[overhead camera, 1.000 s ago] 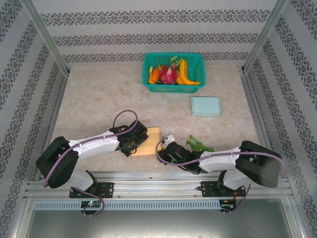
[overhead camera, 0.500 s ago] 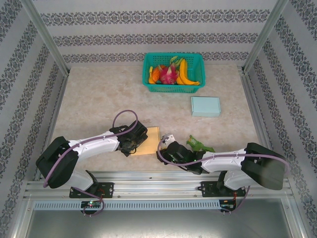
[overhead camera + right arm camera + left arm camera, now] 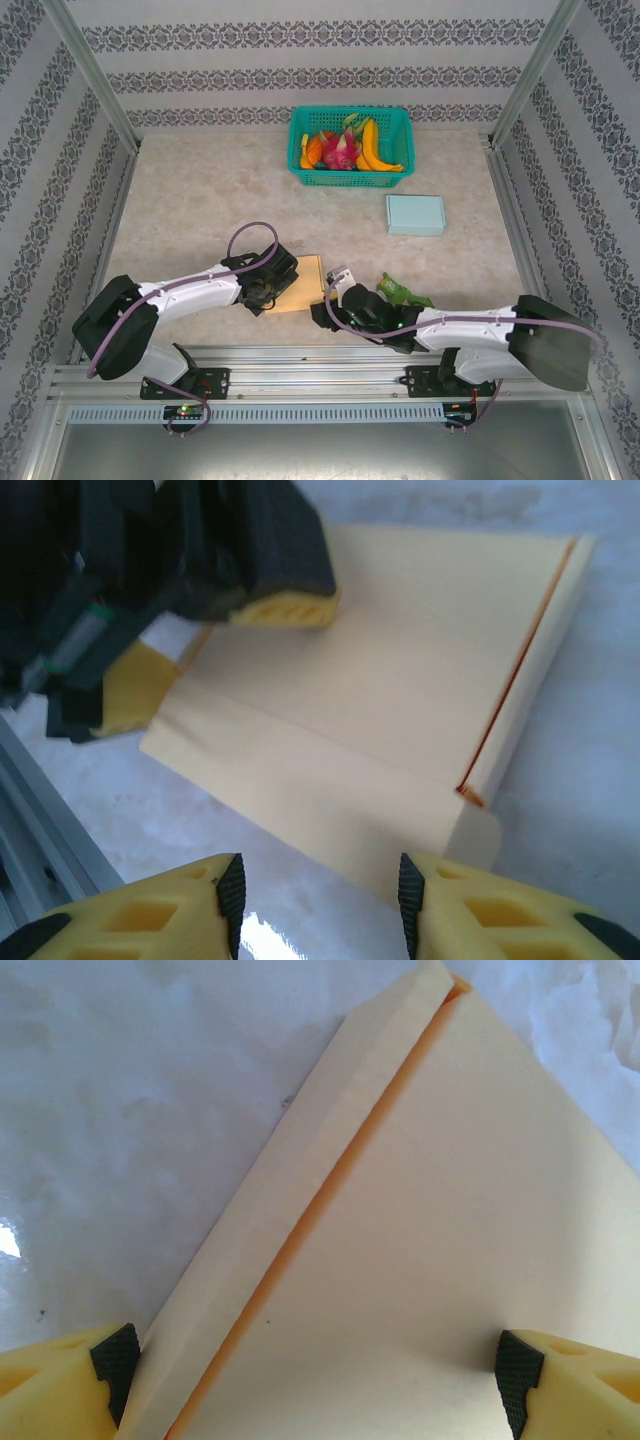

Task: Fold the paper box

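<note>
watching the flat yellow paper box (image 3: 305,283), you find it lying on the table (image 3: 200,200) near the front rail (image 3: 320,365), between the two claws. the left gripper (image 3: 318,1362) is spread wide over the box's left end, one pad by the folded side flap (image 3: 300,1190), the other above the main panel, pinching nothing. the right gripper (image 3: 318,890) is partly spread just off the box's near edge, with bare table between its fingers.

your likely trouble is that edge: the box lies so thin that a finger may ride over it or shove it, skidding or turning it under the left claw instead of lifting a flap. the claws also sit close together, so a hasty reach could knock them.

you have little room near the rail, and a green toy (image 3: 403,291) lies just beside the right arm. open table stretches beyond, with the fruit basket (image 3: 350,178) and pale blue box (image 3: 415,214) well apart.
</note>
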Robot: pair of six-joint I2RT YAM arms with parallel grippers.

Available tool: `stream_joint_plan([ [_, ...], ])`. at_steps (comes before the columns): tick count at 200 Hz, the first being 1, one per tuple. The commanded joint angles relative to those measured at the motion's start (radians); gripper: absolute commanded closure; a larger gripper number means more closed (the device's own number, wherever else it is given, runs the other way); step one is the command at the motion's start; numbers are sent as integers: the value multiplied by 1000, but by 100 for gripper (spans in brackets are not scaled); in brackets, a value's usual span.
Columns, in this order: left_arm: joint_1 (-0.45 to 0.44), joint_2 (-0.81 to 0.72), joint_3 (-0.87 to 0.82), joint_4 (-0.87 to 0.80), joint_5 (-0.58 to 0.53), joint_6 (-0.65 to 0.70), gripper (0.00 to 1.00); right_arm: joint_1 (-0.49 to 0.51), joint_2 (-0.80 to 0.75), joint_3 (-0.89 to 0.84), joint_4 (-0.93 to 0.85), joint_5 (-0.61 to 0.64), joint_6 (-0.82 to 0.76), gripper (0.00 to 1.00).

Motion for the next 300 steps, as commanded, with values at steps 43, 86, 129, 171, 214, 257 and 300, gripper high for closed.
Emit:
stream_joint_plan([
  [43, -15, 11, -18, -106, -16, -25, 8, -100, 44, -19, 14, -33, -14, 44],
  [86, -15, 18, -16, -104, -15, -28, 8, -105, 165, 11, 89, -114, 10, 44],
  [129, -17, 23, -15, -101, -18, -28, 8, -95, 217, 35, 116, -159, 29, 52],
  [171, -17, 25, -24, -97, -21, -30, 8, -75, 188, 43, 98, -158, 23, 58],
  [214, -17, 24, -21, -97, -21, -29, 8, -67, 141, 35, 104, -199, 37, 58],
  [257, -17, 26, -24, -97, -19, -31, 8, -66, 114, 26, 99, -194, 33, 58],
  [300, -17, 25, -26, -96, -18, -33, 8, -66, 142, 23, 96, -157, 17, 58],
])
